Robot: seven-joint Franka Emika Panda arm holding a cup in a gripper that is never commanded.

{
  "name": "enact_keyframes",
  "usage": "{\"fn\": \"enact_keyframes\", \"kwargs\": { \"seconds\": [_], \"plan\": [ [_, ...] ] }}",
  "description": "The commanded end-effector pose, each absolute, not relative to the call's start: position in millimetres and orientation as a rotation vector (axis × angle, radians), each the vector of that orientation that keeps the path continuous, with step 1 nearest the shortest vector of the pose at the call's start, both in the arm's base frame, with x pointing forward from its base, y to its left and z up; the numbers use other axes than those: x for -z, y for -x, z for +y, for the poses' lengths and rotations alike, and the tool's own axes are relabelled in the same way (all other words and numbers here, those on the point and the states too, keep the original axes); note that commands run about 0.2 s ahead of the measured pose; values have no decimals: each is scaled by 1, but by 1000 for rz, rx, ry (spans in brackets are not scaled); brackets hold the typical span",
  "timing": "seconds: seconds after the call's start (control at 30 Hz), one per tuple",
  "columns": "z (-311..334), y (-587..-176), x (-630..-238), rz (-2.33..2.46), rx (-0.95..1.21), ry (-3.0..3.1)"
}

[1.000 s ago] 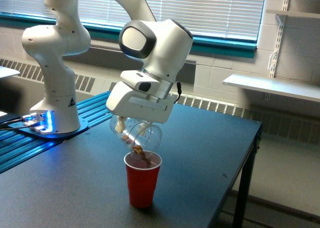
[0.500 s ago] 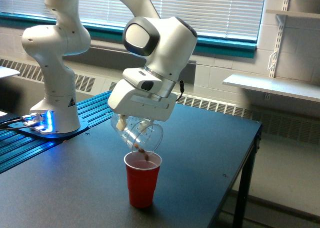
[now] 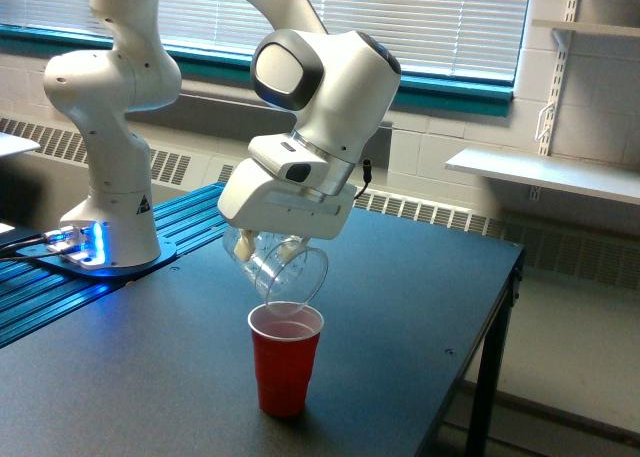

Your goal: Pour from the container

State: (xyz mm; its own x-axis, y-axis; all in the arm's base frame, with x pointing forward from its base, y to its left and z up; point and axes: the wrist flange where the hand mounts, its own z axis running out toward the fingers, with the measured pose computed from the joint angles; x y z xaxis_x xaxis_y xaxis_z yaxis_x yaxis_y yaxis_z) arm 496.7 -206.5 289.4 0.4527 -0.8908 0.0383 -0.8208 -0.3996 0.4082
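Observation:
The container, a clear see-through cup (image 3: 287,272), hangs tipped steeply with its wide mouth facing down toward the exterior view's right. My gripper (image 3: 266,249) is shut on it, its pale fingers pressed to the cup's sides under the white hand. Directly below the mouth stands a red party cup (image 3: 285,360) upright on the dark table (image 3: 400,307). The two rims overlap in the view. Nothing is falling from the clear cup, and it looks empty.
The arm's white base (image 3: 110,232) sits on a blue ribbed platform (image 3: 60,297) at the exterior view's left. The table's edge and leg (image 3: 490,377) drop off at the exterior view's right. A window with blinds and a wall shelf (image 3: 545,172) lie behind.
The brown stream that fell from the clear cup into the red cup has stopped. The hand and the clear cup have shifted slightly up and toward the exterior view's right.

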Motion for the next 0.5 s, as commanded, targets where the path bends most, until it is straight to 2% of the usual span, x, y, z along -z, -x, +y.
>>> {"fn": "enact_keyframes", "kwargs": {
  "seconds": [0.03, 0.5],
  "plan": [
    [-211, -495, -297, -1408, 287, -2395],
    [-210, -483, -318, -1422, 246, -2452]
  ]
}}
